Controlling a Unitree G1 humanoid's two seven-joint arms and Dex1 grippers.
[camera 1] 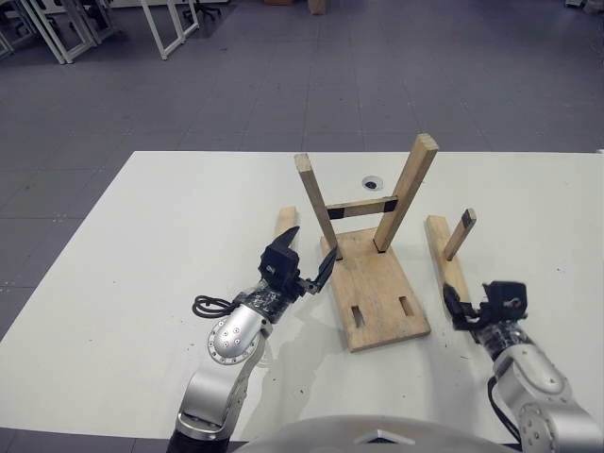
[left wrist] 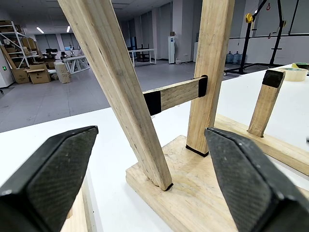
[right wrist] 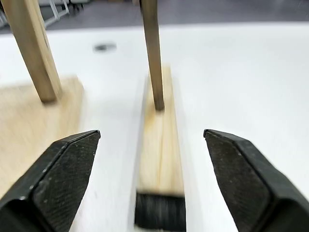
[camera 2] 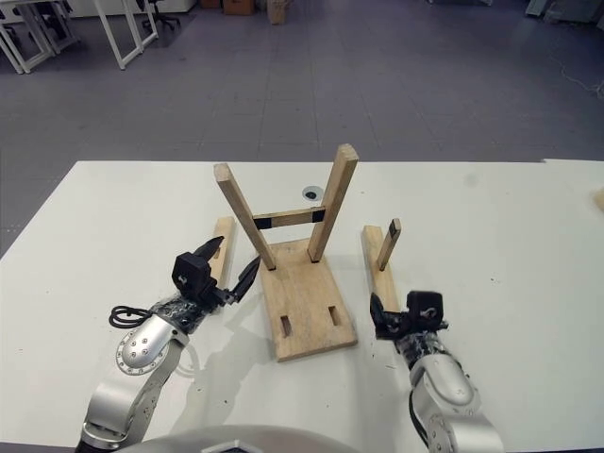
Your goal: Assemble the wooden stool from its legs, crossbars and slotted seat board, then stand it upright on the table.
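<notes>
**Stool half built: two legs seated, two slots empty**
The seat board [camera 1: 377, 288] lies flat mid-worktop [camera 1: 142, 236], with two legs and a crossbar [camera 1: 363, 209] standing at its far end. Your right gripper [camera 1: 477, 300] has its jaws open, lined up on the near end of the loose leg [camera 1: 445, 260]; close squarely and mind its upright peg [camera 1: 460, 233]. The left gripper [camera 1: 314, 243], jaws open, could steady the board.

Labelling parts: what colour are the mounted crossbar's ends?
Black, on the light wooden crossbar; clearest in left wrist view.
</notes>
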